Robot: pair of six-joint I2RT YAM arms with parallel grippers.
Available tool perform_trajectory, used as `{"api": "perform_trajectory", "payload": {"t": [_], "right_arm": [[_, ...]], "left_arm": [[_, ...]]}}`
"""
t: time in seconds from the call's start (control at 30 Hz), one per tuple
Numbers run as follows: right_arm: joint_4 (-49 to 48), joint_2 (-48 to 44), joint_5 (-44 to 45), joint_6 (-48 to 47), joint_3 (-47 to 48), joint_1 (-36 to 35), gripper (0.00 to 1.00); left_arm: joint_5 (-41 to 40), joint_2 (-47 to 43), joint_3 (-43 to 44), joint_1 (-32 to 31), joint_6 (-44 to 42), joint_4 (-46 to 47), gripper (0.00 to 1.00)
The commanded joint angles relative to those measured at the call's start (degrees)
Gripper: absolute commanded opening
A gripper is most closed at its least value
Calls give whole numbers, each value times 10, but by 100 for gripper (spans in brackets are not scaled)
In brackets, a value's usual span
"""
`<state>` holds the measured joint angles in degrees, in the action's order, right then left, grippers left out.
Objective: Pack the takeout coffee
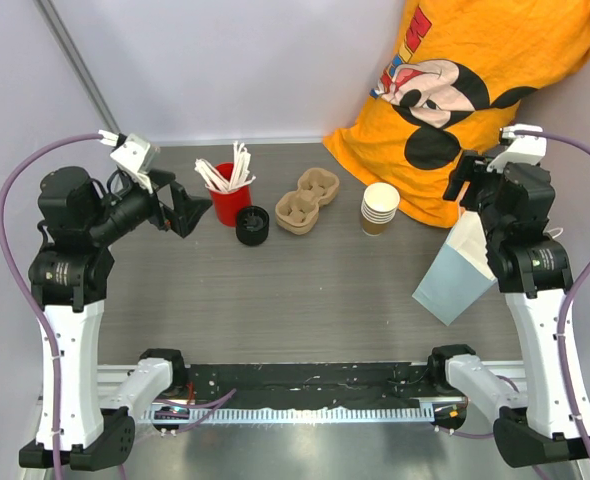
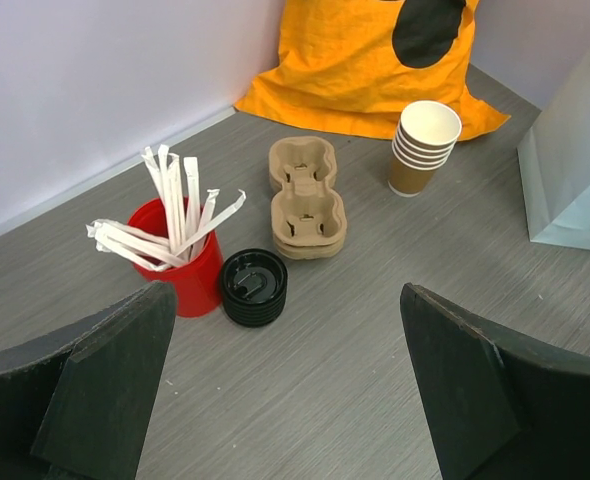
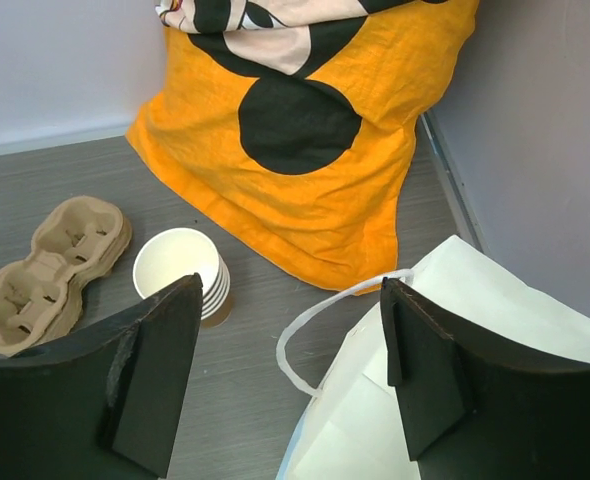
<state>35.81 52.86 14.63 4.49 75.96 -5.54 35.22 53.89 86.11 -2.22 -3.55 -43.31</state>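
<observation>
Brown kraft paper cups (image 1: 380, 208), white inside, stand nested in a stack at the back right of centre, open-topped; they also show in the left wrist view (image 2: 423, 148) and the right wrist view (image 3: 180, 268). Round black lids (image 1: 252, 225) sit in a separate stack next to the red cup, also in the left wrist view (image 2: 253, 288). My left gripper (image 1: 180, 212) is open and empty, held above the table left of the lids (image 2: 285, 400). My right gripper (image 1: 465, 178) is open and empty above the white paper bag's mouth (image 3: 290, 370).
A red cup of white sticks (image 1: 231, 200) stands at the back left. Stacked brown pulp carrier trays (image 1: 307, 200) lie between the lids and the cups. A white paper bag (image 1: 462, 270) with a loop handle (image 3: 320, 320) stands at the right. An orange printed shirt (image 1: 475, 90) lies at the back right.
</observation>
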Motion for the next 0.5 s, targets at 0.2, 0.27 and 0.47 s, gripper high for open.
{"api": "perform_trajectory", "payload": {"t": [0.2,0.27,0.47], "right_arm": [[30,-32,-34,19,-23,1,70],[28,-33,-35,18,-34,2,70],[10,-17,-24,9,-51,1,68]], "left_arm": [[8,10,-1,1,-7,13,100],[8,11,1,1,-6,12,100],[13,18,3,1,3,23,100]]}}
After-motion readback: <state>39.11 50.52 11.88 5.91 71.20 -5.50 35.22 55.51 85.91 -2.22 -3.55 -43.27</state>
